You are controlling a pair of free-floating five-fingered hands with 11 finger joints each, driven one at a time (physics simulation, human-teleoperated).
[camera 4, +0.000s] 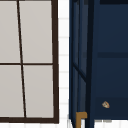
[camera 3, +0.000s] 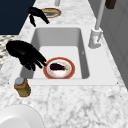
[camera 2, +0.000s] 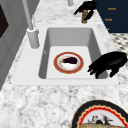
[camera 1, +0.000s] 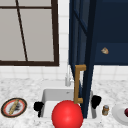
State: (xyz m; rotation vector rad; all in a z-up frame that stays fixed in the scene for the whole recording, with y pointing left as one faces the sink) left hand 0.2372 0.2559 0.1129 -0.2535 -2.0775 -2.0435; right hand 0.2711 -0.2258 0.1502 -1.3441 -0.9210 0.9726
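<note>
Middle left of the right side view: the right hand (camera 3: 25,55), fingers loosely spread and empty, hovers beside the plated eggplant (camera 3: 58,67) in the sink (camera 3: 85,60); a careless reach could tip the jar (camera 3: 22,86). The left hand (camera 1: 38,106) idles, relaxed.

A round plate (camera 3: 59,68) with a red-orange rim and pale centre lies flat on the sink floor, at the centre of the right side view. A dark purple eggplant (camera 3: 57,66) rests lengthwise on the plate's centre, lying on its side.
</note>
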